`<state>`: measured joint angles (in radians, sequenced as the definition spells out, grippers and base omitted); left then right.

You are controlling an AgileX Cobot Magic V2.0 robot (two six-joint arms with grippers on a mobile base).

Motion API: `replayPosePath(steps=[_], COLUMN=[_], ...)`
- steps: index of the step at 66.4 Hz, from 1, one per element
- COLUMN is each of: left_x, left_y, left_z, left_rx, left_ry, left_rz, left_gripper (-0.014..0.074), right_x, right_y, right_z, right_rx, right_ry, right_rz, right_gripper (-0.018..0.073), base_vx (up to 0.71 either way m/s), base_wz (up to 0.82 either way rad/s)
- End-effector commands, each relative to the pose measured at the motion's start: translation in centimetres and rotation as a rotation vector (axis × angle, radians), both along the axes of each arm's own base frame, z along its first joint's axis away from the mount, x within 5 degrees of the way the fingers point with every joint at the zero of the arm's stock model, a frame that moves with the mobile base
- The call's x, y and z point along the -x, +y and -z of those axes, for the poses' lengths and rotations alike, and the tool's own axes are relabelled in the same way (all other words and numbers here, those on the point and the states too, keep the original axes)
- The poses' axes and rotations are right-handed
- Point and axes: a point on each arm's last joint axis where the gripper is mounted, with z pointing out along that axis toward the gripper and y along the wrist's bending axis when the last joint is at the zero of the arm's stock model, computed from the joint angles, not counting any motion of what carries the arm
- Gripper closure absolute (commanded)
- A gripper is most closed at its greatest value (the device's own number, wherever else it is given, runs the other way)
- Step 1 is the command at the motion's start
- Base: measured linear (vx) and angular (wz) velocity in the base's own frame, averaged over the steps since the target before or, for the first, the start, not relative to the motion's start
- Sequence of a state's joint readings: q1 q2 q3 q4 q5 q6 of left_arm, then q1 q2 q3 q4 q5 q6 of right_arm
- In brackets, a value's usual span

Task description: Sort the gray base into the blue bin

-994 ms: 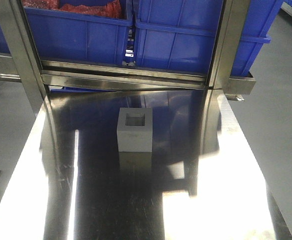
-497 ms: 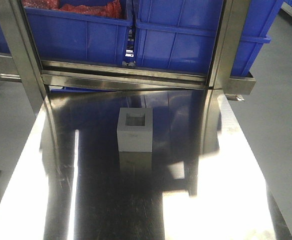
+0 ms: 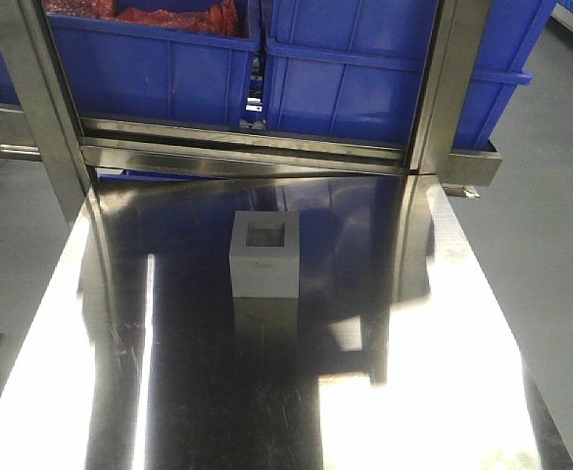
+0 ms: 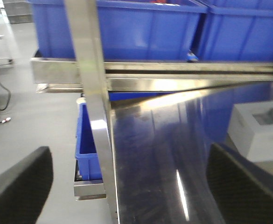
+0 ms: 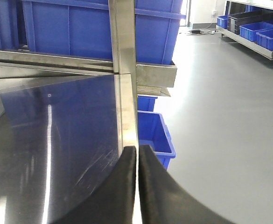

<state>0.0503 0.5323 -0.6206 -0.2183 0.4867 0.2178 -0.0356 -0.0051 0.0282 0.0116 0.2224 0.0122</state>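
Exterior front-facing: gray base [image 3: 263, 258] sits untouched mid-table [image 3: 217, 392], recess up.
Blue bin [image 3: 364, 83]: racked at twelve o'clock, well apart.
Left gripper [image 4: 127, 186]: spread wide, empty.
Right gripper [image 5: 137, 186]: clenched on nothing.
Progress: nothing done; grasp, carry and drop all remain.

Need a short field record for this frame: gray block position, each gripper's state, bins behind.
gray base: on the steel table, recess facing up, untouched
left gripper: open, base ahead to its right
right gripper: shut, empty, near the table's right edge
left blue bin: on the rack behind, holds red items
right blue bin: on the rack, contents not visible
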Motion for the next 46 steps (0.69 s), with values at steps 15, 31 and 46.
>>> replayPosePath(steps=[15,31,46], left_x=[-8.7,-16.2,-21.0], left_y=[-1.6,-6.6,-13.0], left_z=[-3.3,-3.2,-1.6], left_rx=[-0.021,-0.024,-0.102], left_ry=[0.046,0.086,0.140], left_rz=[0.229,0.403,0.486], left_gripper=[0.0043,0.0043,0.0071], right_x=[-0.2,-0.2,-0.2], right_y=[0.0,0.0,0.0], right_z=[-0.5,-0.5,-0.5], right_rx=[0.018,0.018,0.018], right_ry=[-0.052,-0.052,-0.052], right_rz=[-0.001,-0.001,-0.001], right_gripper=[0.0564,0.0564,0.0564], base_vx=[0.00,0.00,0.00], base_wz=[0.00,0.00,0.00])
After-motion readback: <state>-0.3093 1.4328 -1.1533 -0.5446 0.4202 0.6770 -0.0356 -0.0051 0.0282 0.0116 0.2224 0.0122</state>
